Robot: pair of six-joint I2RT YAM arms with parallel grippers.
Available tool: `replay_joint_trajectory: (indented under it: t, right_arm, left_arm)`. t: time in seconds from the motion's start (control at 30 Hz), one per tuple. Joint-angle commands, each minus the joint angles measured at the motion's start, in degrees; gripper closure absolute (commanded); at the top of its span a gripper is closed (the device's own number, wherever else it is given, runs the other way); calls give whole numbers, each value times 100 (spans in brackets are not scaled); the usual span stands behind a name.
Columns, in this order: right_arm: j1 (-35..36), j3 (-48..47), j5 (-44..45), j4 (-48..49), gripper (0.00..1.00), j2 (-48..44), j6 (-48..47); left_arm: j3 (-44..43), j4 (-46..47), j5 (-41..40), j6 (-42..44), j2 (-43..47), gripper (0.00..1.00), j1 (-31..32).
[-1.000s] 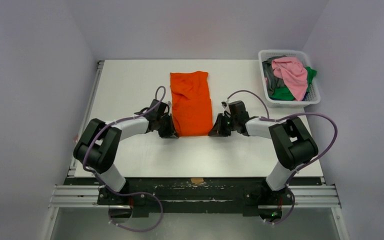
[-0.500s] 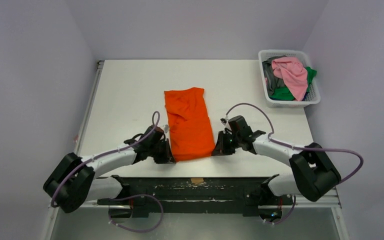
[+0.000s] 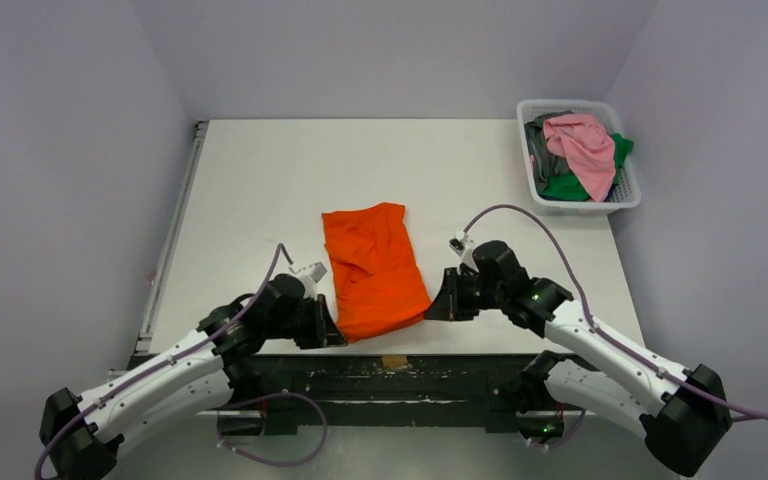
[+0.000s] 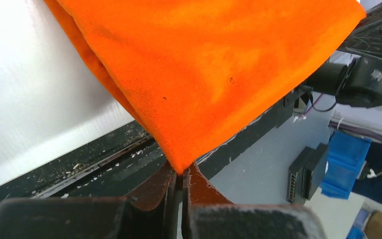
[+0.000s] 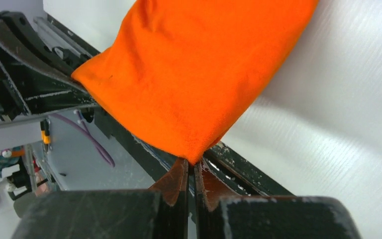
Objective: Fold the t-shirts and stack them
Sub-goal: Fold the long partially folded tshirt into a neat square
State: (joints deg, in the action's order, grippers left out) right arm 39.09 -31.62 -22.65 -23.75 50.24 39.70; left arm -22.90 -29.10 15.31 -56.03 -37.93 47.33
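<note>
The orange shirt lies folded into a long strip down the middle of the bench, its near end right at the front edge. The left pincer is clamped on the near left corner and the right pincer on the near right one. From each wrist you can see only the very tip of cloth nipped between the jaws. That thin bite worries me: a tug could pull a corner free and spoil the fold. With the hem poised over the dark rail, it might also snag there or slide off the bench. An uneven pull would skew it. The other shirts sit heaped in the basket, far right.
</note>
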Motion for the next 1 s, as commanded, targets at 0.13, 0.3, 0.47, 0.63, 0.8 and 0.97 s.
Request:
replay_joint_trajectory:
  t: [0.13,0.3,0.47,0.63,0.8,0.97]
  right_arm:
    - [-146,-1611,954,330,100,1333,-4]
    - [-539,-2436,945,533,100,2174,-203]
    - [-950,-3066,572,683,100,2940,-373]
    - [-1202,-3679,272,789,100,3746,-535]
    - [-1249,-4582,418,565,100,4663,-751]
    - [-1298,-5192,389,599,100,5519,-740]
  left_arm:
    - [-1352,-274,-583,298,-1141,100,-805]
    - [-2050,-341,-584,712,-1931,100,-1546]
    - [-2829,-536,-776,1070,-2620,100,-2024]
    - [-3465,-755,-904,1328,-3521,100,-2452]
    - [-3946,-651,-842,1502,-4346,100,-2772]
    - [-4669,-881,-852,1615,-5280,100,-3080]
